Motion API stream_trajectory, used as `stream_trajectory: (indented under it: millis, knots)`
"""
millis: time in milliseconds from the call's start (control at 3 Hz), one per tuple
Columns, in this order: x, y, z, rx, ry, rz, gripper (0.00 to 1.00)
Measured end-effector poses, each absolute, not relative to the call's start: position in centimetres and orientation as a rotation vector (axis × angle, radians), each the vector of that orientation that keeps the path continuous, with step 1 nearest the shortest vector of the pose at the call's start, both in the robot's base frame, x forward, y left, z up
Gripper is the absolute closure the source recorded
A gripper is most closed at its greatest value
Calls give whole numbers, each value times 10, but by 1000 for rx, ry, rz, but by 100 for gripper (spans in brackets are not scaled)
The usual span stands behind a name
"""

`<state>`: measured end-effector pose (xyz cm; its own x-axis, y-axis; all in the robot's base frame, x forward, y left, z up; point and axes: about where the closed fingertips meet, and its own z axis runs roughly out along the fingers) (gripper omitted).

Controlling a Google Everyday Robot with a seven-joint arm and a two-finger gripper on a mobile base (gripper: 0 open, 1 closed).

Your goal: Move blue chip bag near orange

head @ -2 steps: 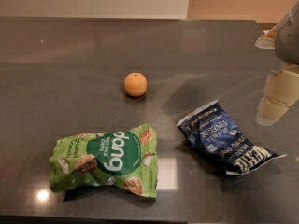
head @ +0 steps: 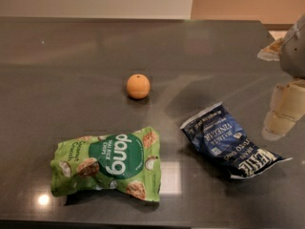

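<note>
Nothing of the move is done yet. The crinkled dark navy blue chip bag (head: 232, 142) lies flat on the dark glossy table (head: 71, 46), well apart from the small round orange (head: 138, 86). The pale gripper (head: 284, 112) hangs just right of the bag, not touching it — spread wide open. Grasp, carry and release remain — all 3.

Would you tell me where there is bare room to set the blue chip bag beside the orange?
Bare tabletop lies left of the orange and behind it. A free strip runs between the orange and the blue chip bag. In front it is tighter, where the green bag lies. The gripper hangs at the right edge, beyond the blue chip bag.
</note>
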<state>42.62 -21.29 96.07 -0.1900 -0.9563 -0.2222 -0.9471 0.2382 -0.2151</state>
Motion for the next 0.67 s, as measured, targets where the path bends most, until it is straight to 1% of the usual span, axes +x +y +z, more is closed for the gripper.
stream_trajectory:
  millis: [667]
  knots:
    - [389, -209, 920, -1804, 2181, 113, 0]
